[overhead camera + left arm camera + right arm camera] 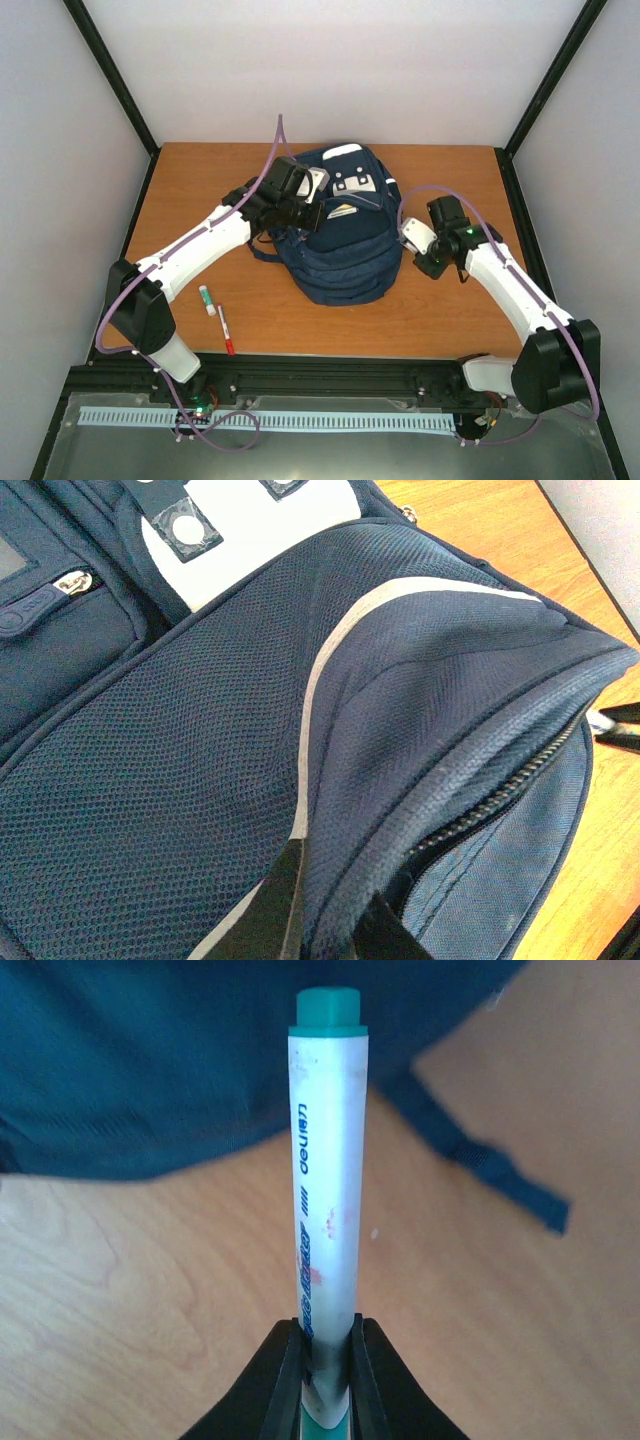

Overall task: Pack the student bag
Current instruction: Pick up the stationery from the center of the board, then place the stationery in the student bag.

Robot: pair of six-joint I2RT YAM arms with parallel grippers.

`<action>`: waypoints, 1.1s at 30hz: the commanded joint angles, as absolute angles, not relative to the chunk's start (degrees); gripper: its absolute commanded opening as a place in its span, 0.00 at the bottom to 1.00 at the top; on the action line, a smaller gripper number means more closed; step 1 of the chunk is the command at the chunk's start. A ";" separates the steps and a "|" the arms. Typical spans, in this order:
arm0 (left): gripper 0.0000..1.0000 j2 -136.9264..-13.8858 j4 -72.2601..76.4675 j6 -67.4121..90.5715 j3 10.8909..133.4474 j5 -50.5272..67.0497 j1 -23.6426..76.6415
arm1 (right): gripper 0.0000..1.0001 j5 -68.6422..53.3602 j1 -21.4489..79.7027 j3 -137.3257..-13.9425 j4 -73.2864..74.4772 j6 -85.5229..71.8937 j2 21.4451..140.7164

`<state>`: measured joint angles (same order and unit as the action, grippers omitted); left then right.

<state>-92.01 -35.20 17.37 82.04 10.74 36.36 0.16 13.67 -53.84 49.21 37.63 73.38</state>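
The navy student bag (345, 245) lies in the middle of the wooden table, white patches toward the far side. My left gripper (300, 205) is at its upper left, shut on a fold of the bag's fabric (345, 820) beside the open zipper (500, 790); the black fingers (275, 900) pinch the edge by the white stripe. My right gripper (428, 265) hovers just right of the bag. It is shut on a white marker (328, 1160) with a green cap, which points toward the bag's side (150, 1060).
A second white marker with a green end (207, 299) and a red pen (226, 330) lie on the table (450, 320) left of the bag, near the left arm. A dark strap (480, 1155) trails from the bag on the right.
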 commanded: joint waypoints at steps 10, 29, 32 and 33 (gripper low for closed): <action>0.03 -90.22 -32.68 19.61 86.48 13.47 36.03 | 0.05 15.73 36.05 -63.50 41.42 51.32 73.97; 0.03 -89.97 -32.82 19.49 86.66 13.17 36.04 | 0.03 20.87 42.07 -63.95 45.13 54.05 70.89; 0.03 -90.13 -32.79 19.58 86.58 13.15 36.05 | 0.03 19.77 40.97 -64.29 46.20 54.12 69.22; 0.03 -90.17 -32.78 19.53 86.57 13.09 36.04 | 0.03 19.12 40.73 -64.23 46.16 54.07 68.90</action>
